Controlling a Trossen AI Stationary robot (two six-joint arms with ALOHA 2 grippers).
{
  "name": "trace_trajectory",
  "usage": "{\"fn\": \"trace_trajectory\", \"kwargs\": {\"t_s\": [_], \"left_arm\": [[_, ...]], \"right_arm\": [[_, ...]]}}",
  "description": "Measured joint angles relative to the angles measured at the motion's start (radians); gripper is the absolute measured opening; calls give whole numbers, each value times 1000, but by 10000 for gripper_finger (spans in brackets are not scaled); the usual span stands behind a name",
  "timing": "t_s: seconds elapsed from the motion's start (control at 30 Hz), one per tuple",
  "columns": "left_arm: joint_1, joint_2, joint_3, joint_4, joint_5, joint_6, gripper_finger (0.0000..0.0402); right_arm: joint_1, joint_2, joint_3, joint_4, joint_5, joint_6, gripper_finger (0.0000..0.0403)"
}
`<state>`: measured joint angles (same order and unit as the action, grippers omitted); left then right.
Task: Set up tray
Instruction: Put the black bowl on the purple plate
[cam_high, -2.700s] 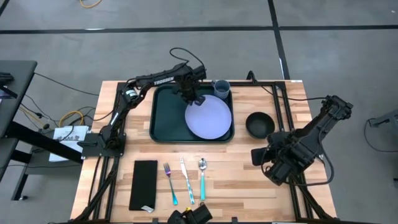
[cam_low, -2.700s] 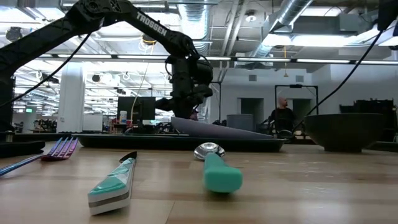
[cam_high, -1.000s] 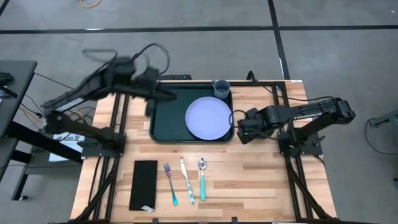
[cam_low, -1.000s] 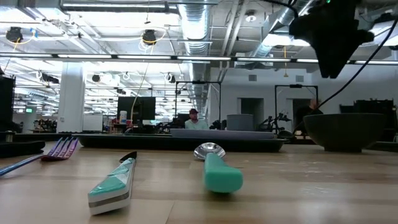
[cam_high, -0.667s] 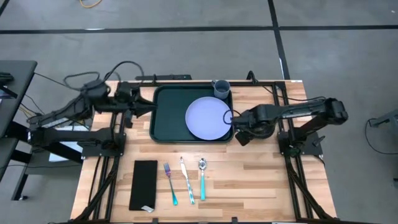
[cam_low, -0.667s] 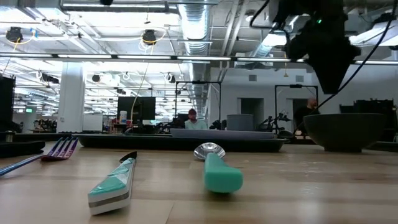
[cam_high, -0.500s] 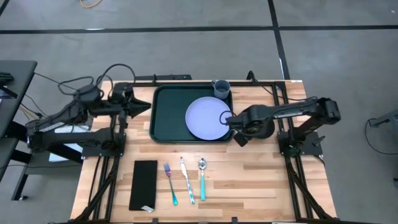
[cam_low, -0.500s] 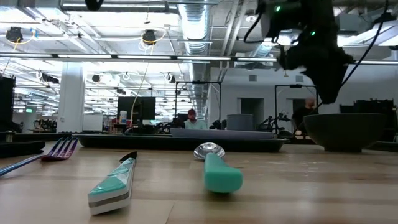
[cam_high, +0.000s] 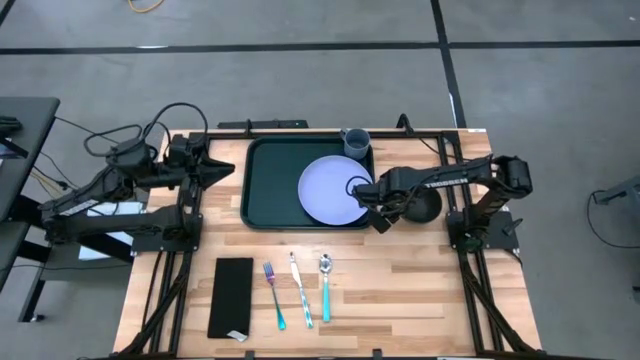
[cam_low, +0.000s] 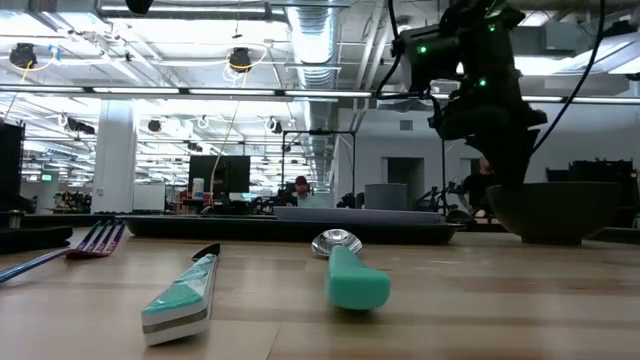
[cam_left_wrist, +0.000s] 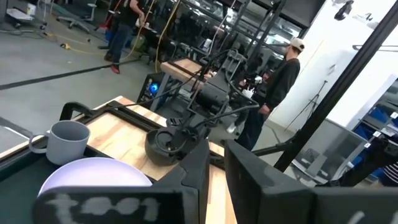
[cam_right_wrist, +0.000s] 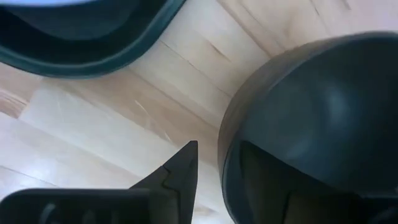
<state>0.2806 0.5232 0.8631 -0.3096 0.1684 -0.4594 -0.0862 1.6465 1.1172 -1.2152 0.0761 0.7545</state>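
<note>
One dark green tray (cam_high: 272, 190) lay at the far middle of the wooden surface (cam_high: 400, 290). On its right half rested one lavender plate (cam_high: 335, 190). One grey-blue cup (cam_high: 355, 142) stood at the tray's far right corner; whether it sat on the rim or just beyond it could not be told. One black bowl (cam_high: 428, 203) stood on the surface just to the right of the tray.

Nearer the front edge lay one flat black rectangle (cam_high: 233, 297) and, side by side to its right, one fork (cam_high: 274, 295), one knife (cam_high: 300, 290) and one spoon (cam_high: 325, 288), three pieces of cutlery in all, each with a teal handle.

The right end effector (cam_high: 385, 205) was down at the bowl's tray-side rim. In the right wrist view its fingers (cam_right_wrist: 180, 168) stood apart astride that rim, one outside the wall with bare wood showing between them, the other inside the bowl. It gripped nothing.

The left end effector (cam_high: 215, 170) hung over the surface's left edge, apart from the tray. Its two fingers were parted only narrowly and held nothing.

Two people (cam_left_wrist: 280, 81) were visible in the room beyond, in the left wrist view.
</note>
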Motion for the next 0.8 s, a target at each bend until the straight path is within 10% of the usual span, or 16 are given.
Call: {"fn": "trace_trajectory", "kwargs": {"t_s": [0.37, 0.8], "left_arm": [[0, 0, 0, -31, 3, -8, 38], [0, 0, 1, -65, -1, -2, 38]], "right_arm": [[-26, 47, 1, 17, -36, 7, 12], [-34, -25, 89, -71, 12, 79, 4]]}}
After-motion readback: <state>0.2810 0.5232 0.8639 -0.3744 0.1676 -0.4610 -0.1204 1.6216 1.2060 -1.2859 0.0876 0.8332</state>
